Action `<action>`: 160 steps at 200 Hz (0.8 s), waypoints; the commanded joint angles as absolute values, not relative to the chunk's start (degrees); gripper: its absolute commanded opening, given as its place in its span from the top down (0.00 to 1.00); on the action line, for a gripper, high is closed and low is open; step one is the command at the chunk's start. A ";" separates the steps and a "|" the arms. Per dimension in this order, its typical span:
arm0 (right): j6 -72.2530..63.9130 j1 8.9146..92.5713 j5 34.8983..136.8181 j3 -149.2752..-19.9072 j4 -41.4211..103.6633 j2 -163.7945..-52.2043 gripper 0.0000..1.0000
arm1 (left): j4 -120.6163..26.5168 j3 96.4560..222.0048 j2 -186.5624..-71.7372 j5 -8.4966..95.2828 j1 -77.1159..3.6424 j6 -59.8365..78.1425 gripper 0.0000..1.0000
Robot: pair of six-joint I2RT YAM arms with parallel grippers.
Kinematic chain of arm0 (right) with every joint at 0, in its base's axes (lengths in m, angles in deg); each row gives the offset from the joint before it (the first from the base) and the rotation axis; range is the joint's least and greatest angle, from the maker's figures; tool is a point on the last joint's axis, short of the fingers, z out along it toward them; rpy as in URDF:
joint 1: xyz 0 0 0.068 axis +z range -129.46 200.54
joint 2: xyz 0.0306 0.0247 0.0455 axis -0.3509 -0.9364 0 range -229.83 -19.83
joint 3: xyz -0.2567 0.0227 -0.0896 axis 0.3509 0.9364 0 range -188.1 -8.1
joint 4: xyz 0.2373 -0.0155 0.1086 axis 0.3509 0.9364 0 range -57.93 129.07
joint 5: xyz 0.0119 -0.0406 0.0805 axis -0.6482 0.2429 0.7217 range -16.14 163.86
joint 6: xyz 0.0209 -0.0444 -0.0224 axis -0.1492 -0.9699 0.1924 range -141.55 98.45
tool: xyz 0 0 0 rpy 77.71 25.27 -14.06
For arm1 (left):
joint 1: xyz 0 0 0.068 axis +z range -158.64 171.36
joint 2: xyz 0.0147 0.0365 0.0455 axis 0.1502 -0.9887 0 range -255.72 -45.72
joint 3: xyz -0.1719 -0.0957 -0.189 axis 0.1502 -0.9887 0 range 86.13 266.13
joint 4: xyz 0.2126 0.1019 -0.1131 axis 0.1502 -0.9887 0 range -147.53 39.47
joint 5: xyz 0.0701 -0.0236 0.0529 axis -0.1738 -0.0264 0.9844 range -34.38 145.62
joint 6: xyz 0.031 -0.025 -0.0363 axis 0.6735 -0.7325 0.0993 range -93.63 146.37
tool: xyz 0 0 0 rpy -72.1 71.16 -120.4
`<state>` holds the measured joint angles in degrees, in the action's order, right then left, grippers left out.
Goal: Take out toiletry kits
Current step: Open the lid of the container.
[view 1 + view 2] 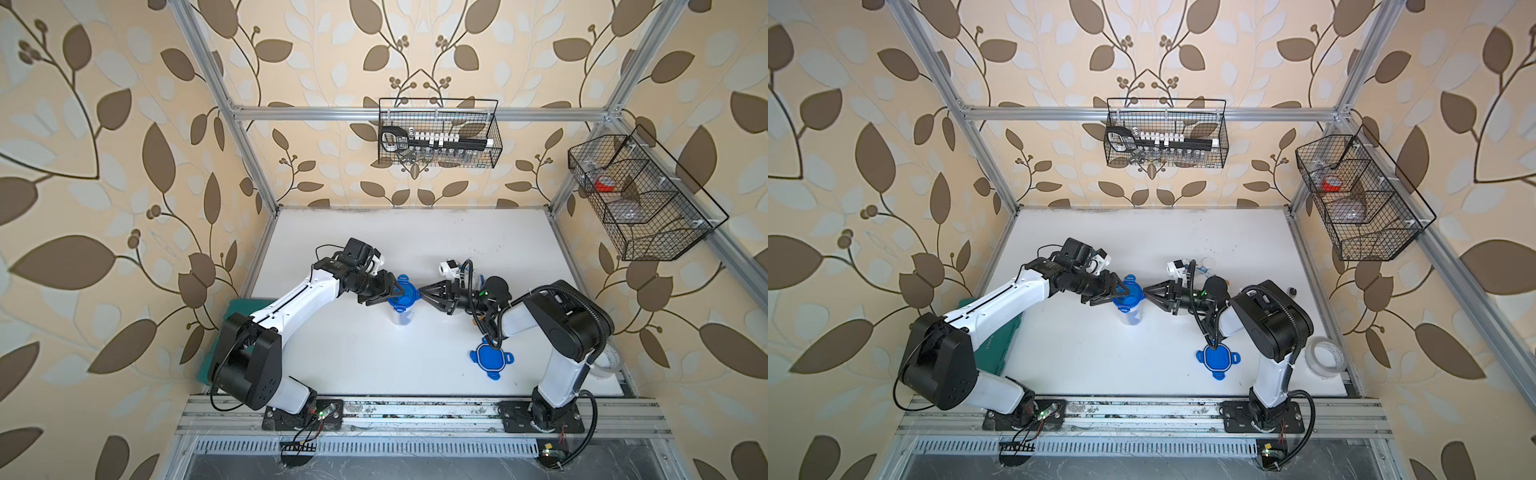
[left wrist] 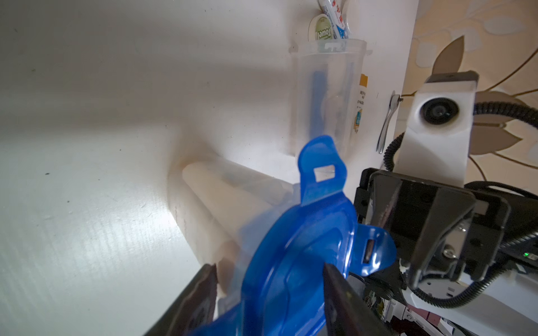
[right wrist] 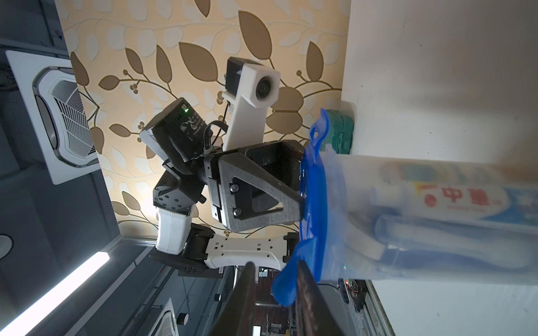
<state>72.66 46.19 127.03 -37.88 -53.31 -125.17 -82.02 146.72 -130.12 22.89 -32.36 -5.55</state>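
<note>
At a clear jar point(image 1: 400, 313) near the worktop point(image 1: 374, 357) centre, both arms meet over its blue lid point(image 1: 402, 296). The left pincer point(image 1: 392, 293) reaches in from 9 o'clock, its 2 fingers straddling the lid's edge; the left wrist view shows lid between them, but the jaws are opening, not gripping it. The right pincer point(image 1: 423, 293) comes from 3 o'clock, and the right wrist view shows its narrow jaws pinching 1 lid tab point(image 3: 286, 286), most likely to pry that latch up. Both forearms lie low and nearly level, wrists pointed at each other, elbows bent back toward their bases at 6 o'clock.

1 toiletry kit remains inside this jar: a toothpaste tube point(image 3: 465, 203) and a toothbrush point(image 3: 436, 256) show through its wall.

A 2nd jar point(image 2: 329, 96) lies open on its side by the right pincer, at about 2 o'clock, with a towel disc point(image 2: 321, 27) and a tube lying at its mouth. Its lid point(image 1: 490, 357) lies flat at 5 o'clock.

I judge the task under halfway: 1 jar opened, neither emptied.
</note>
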 commanded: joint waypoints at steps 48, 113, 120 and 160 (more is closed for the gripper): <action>58.93 46.55 127.87 -43.02 -29.53 -119.66 0.84 | -95.09 147.31 -134.53 36.63 -33.60 -2.58 0.39; 48.64 46.60 125.91 -43.71 -14.21 -113.78 1.00 | -93.57 149.40 -135.30 36.60 -33.60 -2.72 0.28; 47.20 46.68 125.29 -43.57 -12.65 -112.47 1.00 | -93.11 149.94 -135.05 36.23 -33.60 -2.71 0.25; 39.20 47.78 119.82 -44.22 -3.60 -106.80 1.00 | -92.68 154.13 -132.74 35.65 -33.42 -2.78 0.13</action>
